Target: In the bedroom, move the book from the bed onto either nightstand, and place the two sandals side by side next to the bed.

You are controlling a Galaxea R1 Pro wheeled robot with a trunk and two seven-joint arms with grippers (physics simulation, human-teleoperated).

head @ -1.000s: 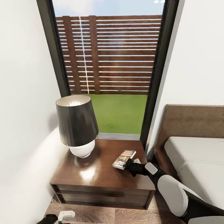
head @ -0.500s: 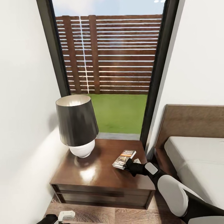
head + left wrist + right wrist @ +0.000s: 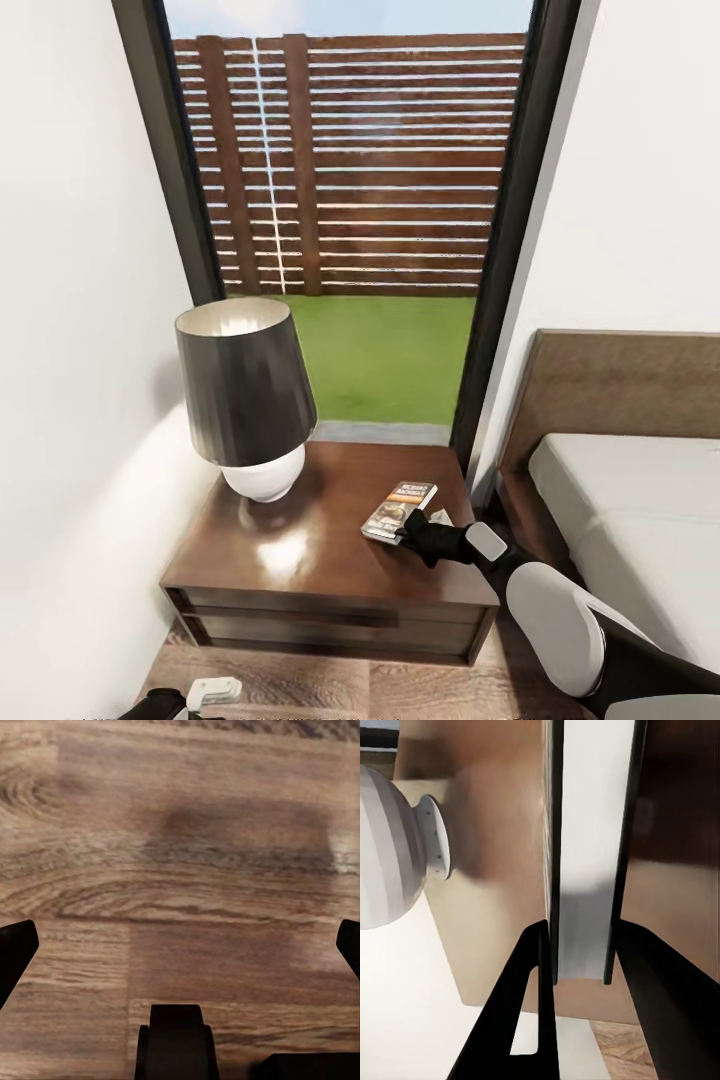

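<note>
Head view first: book [image 3: 399, 511] is held flat above the nightstand [image 3: 300, 560], over the right part of its glossy dark wood surface, cover up with its orange band and white lettering showing. The right gripper [image 3: 410, 533] reaches in from the lower right and meets the book's near edge; its black jaws sit at that edge, closed on the book. A lamp [image 3: 245, 400] with a dark shade and a white rounded base stands on the left part of the same surface, well apart from the book. To the right of the nightstand stands the bed [image 3: 640, 520], with its brown headboard against the white wall and off-white mattress. Behind the nightstand a tall dark-framed window [image 3: 350, 230] shows green grass and a slatted brown fence. At the bottom left edge, part of the left gripper [image 3: 205, 692] hangs low over the wooden floor [image 3: 330, 690].

Left wrist view: left gripper's jaws stand wide apart at the picture's two sides, released, with bare wood-grain floor between them.

Right wrist view: book's white page edge and dark cover run between the two black fingers [image 3: 536, 1020], which clamp it from either side. The lamp's white ribbed base and the brown surface lie beyond.
</note>
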